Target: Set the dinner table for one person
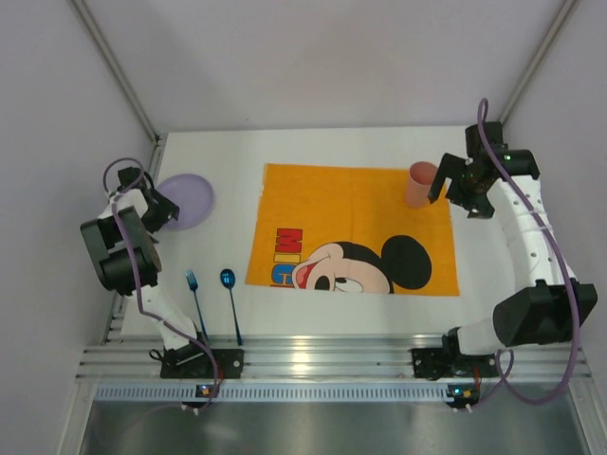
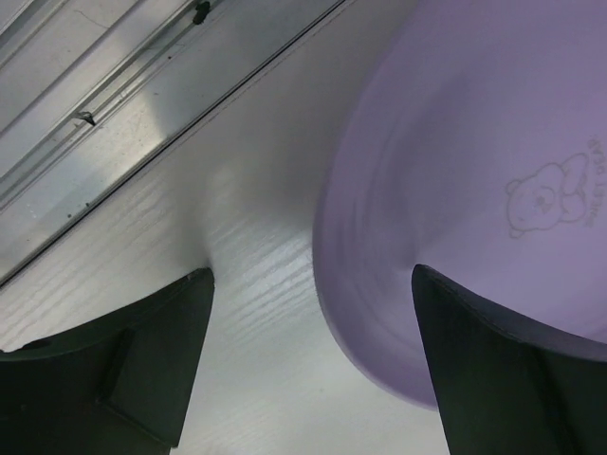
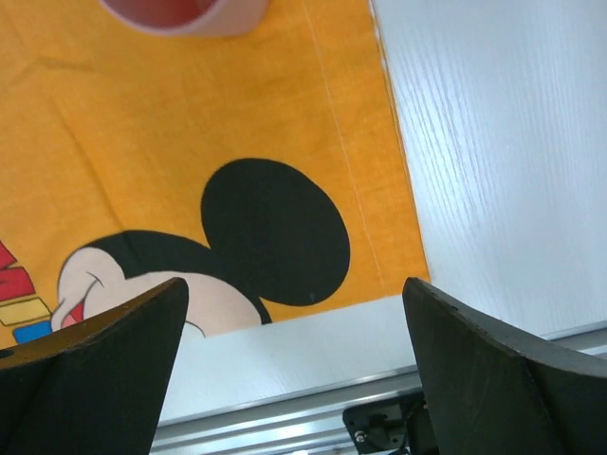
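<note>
The white dinner table [image 1: 341, 308] carries an orange Mickey Mouse placemat [image 1: 351, 209]. A lilac plate [image 1: 188, 199] lies at the table's left; my left gripper [image 1: 163, 210] is open right at its near-left rim, one finger over the plate [image 2: 474, 190]. A pink cup [image 1: 420, 184] stands at the placemat's far right corner; its base shows in the right wrist view [image 3: 185, 14]. My right gripper [image 1: 453, 187] is open and empty just right of the cup. A blue fork [image 1: 194, 301] and a blue spoon [image 1: 230, 303] lie near the front left.
An aluminium rail [image 1: 332, 360] runs along the near edge, and another [image 2: 123, 114] along the table's left side. Grey walls enclose the table on three sides. The placemat's right edge [image 3: 394, 171] meets bare tabletop.
</note>
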Robot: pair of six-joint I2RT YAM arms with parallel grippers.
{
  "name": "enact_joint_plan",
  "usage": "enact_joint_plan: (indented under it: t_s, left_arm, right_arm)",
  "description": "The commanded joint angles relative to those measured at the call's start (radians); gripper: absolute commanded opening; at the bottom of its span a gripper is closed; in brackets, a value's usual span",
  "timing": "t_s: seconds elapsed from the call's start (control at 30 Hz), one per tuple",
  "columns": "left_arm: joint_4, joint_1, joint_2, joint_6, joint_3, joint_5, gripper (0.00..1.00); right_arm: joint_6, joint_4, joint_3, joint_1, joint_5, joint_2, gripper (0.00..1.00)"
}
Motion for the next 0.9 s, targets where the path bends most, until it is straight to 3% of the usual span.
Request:
enact_joint_plan:
  t_s: [0.0,0.2,0.23,0.27,0.33,0.37,0.43,0.87]
  left_arm:
    - [0.046,0.011,0.038,-0.016,0.044,0.032,0.91]
    - [0.071,0.012,0.096,-0.038,0.051,0.034,0.83]
    - [0.077,0.012,0.101,-0.039,0.053,0.037,0.79]
    - [0.08,0.012,0.105,-0.039,0.058,0.041,0.6]
    - [0.078,0.012,0.133,-0.044,0.071,0.057,0.35]
    - [0.075,0.011,0.142,-0.045,0.087,0.063,0.16]
    - [0.069,0.012,0.165,-0.047,0.097,0.075,0.0]
    - [0.052,-0.053,0.009,-0.006,0.105,0.253,0.0]
  right_arm:
    - [0.006,-0.003,-0.114,0.007,0.002,-0.097,0.96]
    - [0.002,0.002,-0.224,0.0,0.004,-0.18,0.96]
    - [0.002,0.002,-0.227,0.0,0.004,-0.186,0.96]
    - [0.0,0.0,-0.227,-0.003,0.002,-0.188,0.96]
    - [-0.001,-0.001,-0.221,-0.003,0.0,-0.186,0.96]
    - [-0.006,-0.004,-0.216,-0.002,0.0,-0.186,0.96]
    - [-0.007,-0.008,-0.201,-0.003,0.003,-0.176,0.95]
    - [-0.005,-0.054,-0.119,-0.002,-0.045,-0.22,0.95]
